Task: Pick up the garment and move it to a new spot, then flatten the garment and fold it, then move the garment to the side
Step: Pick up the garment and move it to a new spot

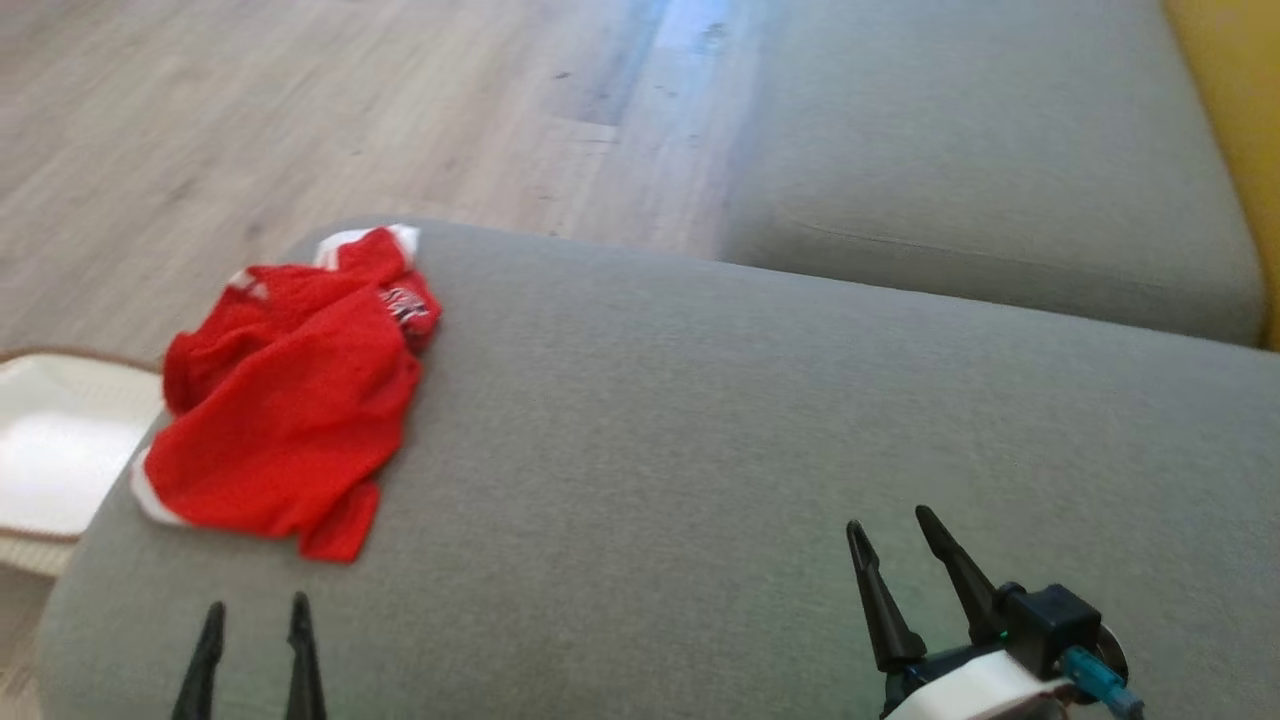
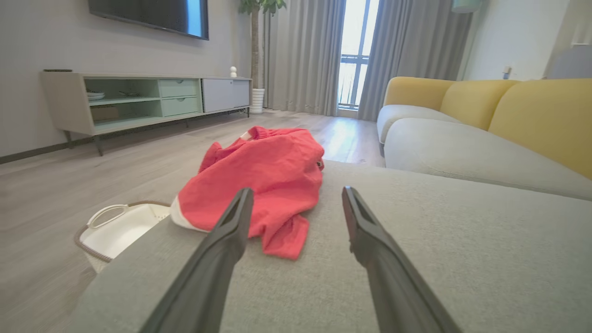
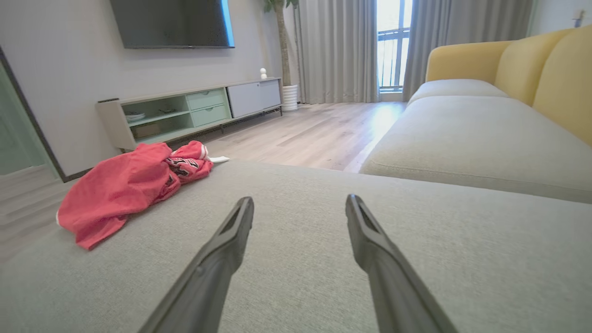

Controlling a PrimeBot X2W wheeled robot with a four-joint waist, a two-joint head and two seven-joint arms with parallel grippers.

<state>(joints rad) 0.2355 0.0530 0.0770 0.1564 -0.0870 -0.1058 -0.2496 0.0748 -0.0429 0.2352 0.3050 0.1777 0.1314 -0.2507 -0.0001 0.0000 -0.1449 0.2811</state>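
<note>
A crumpled red garment with white trim lies near the left end of the grey sofa cushion. My left gripper hovers open just short of its near hem, fingers pointing toward it; in the left wrist view the garment lies ahead, partly behind the left finger. My right gripper is open over bare cushion, well to the garment's right. The right wrist view has the garment at far left, a printed patch showing at its far end.
A white basket with a brown rim stands on the wooden floor beside the cushion's left end. A second grey seat with yellow backrests lies beyond. A TV stand lines the far wall.
</note>
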